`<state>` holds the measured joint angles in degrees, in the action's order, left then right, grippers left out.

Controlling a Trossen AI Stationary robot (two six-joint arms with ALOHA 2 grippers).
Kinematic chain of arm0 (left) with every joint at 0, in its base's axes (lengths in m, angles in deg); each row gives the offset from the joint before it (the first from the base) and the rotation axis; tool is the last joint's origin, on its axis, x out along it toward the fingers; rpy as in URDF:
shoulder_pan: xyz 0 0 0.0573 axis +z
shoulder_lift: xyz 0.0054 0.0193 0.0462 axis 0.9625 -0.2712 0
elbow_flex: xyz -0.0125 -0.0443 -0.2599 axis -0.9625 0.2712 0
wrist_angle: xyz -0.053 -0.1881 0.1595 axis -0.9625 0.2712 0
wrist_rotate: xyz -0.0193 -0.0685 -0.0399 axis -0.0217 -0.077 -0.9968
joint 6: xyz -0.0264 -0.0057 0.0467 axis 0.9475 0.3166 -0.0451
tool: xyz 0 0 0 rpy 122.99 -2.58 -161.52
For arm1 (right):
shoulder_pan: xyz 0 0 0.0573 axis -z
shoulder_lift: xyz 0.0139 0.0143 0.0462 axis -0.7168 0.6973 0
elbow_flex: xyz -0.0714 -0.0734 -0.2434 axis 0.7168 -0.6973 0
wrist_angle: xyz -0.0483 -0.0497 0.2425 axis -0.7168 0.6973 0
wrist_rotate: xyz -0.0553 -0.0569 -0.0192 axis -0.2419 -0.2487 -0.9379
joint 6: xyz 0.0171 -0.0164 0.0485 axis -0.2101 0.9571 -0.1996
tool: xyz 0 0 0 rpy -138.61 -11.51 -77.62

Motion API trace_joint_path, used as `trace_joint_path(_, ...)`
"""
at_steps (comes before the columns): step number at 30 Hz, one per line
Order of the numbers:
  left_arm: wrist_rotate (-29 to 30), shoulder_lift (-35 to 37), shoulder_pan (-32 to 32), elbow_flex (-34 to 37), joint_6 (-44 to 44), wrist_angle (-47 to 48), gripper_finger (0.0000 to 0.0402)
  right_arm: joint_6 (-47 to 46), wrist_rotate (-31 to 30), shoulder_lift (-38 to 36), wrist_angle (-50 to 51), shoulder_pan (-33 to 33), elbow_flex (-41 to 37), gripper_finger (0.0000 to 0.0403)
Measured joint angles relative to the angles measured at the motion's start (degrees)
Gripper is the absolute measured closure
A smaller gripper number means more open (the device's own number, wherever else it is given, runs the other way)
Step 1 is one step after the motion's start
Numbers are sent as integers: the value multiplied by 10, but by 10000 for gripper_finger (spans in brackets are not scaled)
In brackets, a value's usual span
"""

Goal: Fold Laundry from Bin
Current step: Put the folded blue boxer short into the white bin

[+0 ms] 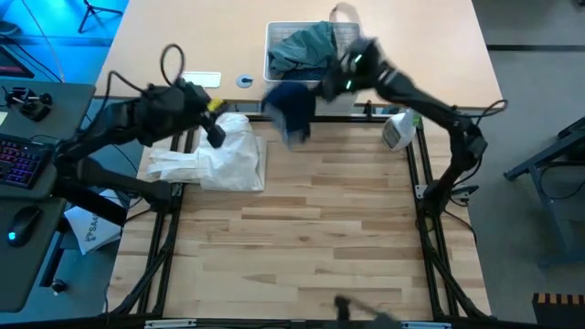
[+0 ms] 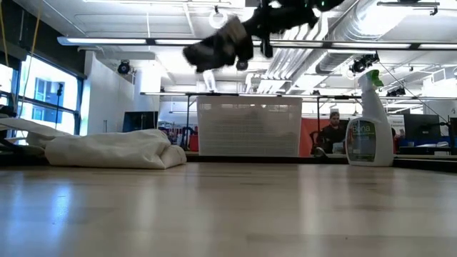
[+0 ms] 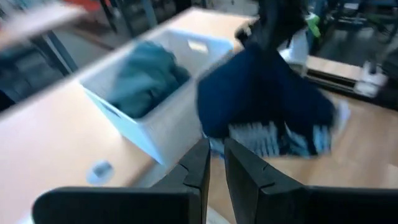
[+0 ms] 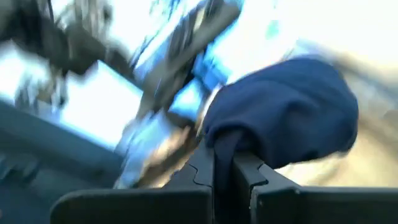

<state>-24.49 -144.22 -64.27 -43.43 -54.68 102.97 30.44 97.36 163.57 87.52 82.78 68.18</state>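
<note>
The white lattice bin (image 1: 274, 41) stands at the table's far middle with a grey-green top (image 1: 306, 47) in it. My right gripper (image 1: 326, 89) is in the air at the bin's near edge, shut on a navy garment (image 1: 291, 110) that shows a lighter patterned part (image 3: 267, 140) underneath. A white cloth (image 1: 215, 157) lies bunched flat on the table's left. My left gripper (image 1: 216, 134) hovers over that cloth's far edge, shut, with nothing between its fingers (image 3: 214, 168). My right gripper pinches a bunched fold of the navy garment (image 4: 225, 146) between its two fingers; how many layers, I cannot tell. The fingers come from the table's right, slanting slightly down. The garment hangs in a lump below and beside the fingers (image 2: 218, 46), lifted clear of bin and table.
A spray bottle (image 1: 398, 130) stands near the right arm's base at the table's far right. A small blue disc (image 1: 244, 81) and a white card (image 1: 201, 79) lie left of the bin. The wooden table's near half (image 1: 302, 247) is bare. A person (image 2: 332, 132) sits beyond the table.
</note>
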Motion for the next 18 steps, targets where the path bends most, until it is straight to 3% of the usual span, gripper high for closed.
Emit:
trace_joint_path(4, 0, 15, 38, 0, -85, -29, 367, -26, -95, 3, -39, 59, 90, 398)
trace_joint_path(8, -2, 23, 71, 0, -96, -30, 367, -41, -166, 29, -62, 126, 160, 400)
trace_joint_path(13, -21, 26, 88, 0, -93, -14, 367, -84, -170, 111, -67, 199, 226, 401)
trace_joint_path(18, -21, 23, 92, 0, -92, -9, 367, -151, -124, 227, -91, 228, 281, 401)
